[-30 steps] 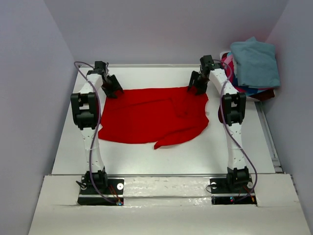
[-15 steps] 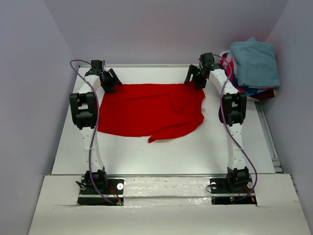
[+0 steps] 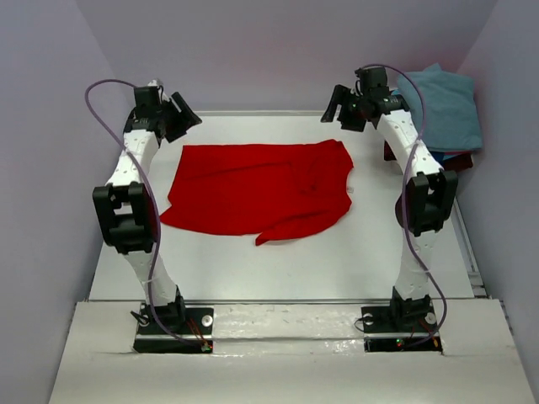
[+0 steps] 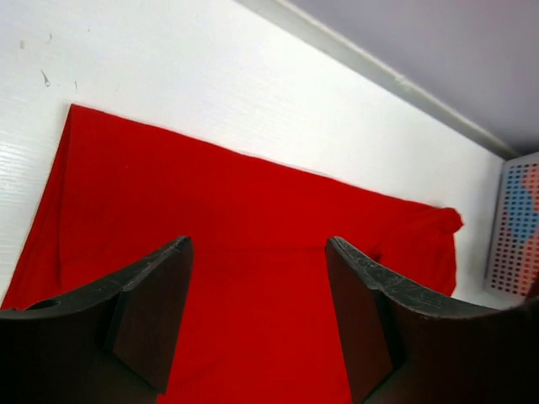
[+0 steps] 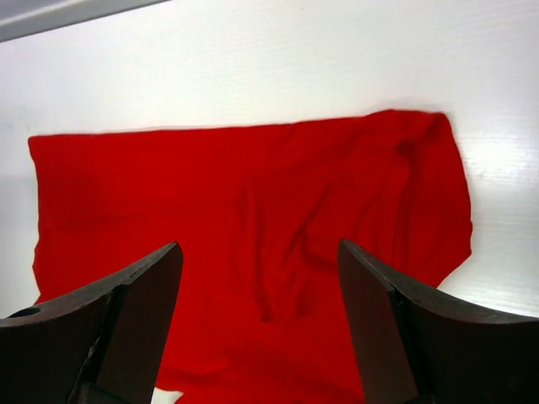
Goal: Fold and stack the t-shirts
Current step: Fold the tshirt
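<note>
Red t-shirt (image 3: 261,189) flat on bench (image 3: 278,261), folded in half. Left hand (image 3: 181,116), right hand (image 3: 337,108) wide open, empty. Next, likely: pinch edge, fold.

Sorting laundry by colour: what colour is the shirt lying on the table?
Shirt: bright red; top view.

The bright red cloth t-shirt (image 3: 261,189) lay folded flat on the white counter (image 3: 278,261), between the two claws and nearer the arm bases than either. The left claw (image 3: 181,118) hung just off its far left corner, the right claw (image 3: 341,105) just off its far right corner. Right of the right claw sat a pile of soft cloth t-shirts (image 3: 429,139), the teal-blue t-shirt (image 3: 442,105) on top.
</note>
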